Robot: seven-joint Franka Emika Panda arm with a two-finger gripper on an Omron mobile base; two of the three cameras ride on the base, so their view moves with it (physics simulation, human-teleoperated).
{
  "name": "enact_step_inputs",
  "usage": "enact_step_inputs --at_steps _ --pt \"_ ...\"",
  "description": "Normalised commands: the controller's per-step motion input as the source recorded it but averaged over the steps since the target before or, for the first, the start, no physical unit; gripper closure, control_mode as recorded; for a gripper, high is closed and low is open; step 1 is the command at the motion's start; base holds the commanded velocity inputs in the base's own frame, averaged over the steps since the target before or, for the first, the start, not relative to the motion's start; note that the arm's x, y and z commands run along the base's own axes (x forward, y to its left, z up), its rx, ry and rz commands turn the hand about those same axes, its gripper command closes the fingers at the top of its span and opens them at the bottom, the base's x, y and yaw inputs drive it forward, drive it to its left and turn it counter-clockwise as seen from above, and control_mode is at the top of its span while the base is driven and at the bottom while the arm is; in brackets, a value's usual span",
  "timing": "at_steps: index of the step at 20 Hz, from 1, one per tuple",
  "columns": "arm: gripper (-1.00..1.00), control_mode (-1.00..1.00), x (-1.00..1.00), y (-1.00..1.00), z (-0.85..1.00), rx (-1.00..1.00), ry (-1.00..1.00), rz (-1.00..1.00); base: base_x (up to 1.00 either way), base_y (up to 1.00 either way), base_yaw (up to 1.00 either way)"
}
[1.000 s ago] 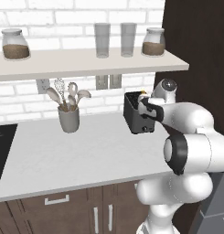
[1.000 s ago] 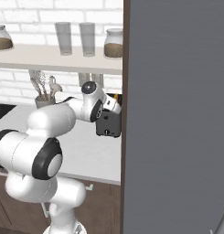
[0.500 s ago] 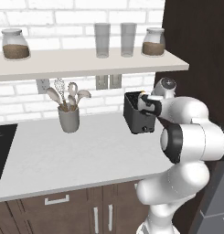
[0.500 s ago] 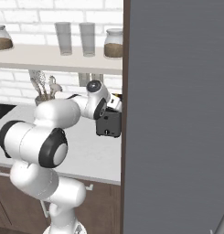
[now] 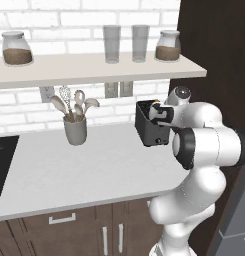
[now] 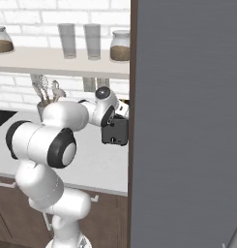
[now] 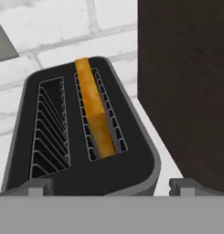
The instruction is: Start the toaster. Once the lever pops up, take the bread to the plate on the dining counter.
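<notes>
The black toaster stands at the right end of the white worktop, also seen from the base as a dark box. A golden-brown slice of bread stands on edge in its right slot; the left slot holds nothing. My gripper hovers just above the toaster's near end, open, one fingertip on each side of the body and nothing between them. The hand sits over the toaster's top. The plate and the dining counter are out of view.
A tall dark cabinet wall stands close on the toaster's right. A grey utensil cup stands to the left. A shelf with jars and glasses hangs overhead. A black cooktop is at the far left.
The arm's elbow has lifted and swung a little to the right while the hand stays over the toaster. The gripper remains open.
</notes>
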Motion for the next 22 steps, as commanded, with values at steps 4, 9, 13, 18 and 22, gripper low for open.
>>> enact_step_inputs --at_steps 4,9,13,18,22 --pt "-1.0 -1.0 0.18 0.0 -0.09 0.01 0.0 0.03 0.0 0.0 0.0" --pt "-1.0 -1.0 0.16 0.0 -0.05 0.0 0.0 0.03 0.0 0.0 0.0" --pt "-1.0 -1.0 0.18 0.0 -0.05 0.0 0.0 0.02 0.0 0.0 0.0" --pt "-1.0 -1.0 0.2 0.0 -0.04 0.0 0.0 0.01 0.0 0.0 0.0" --pt "-1.0 -1.0 0.2 0.0 -0.03 0.0 0.0 0.0 0.0 0.0 0.0"
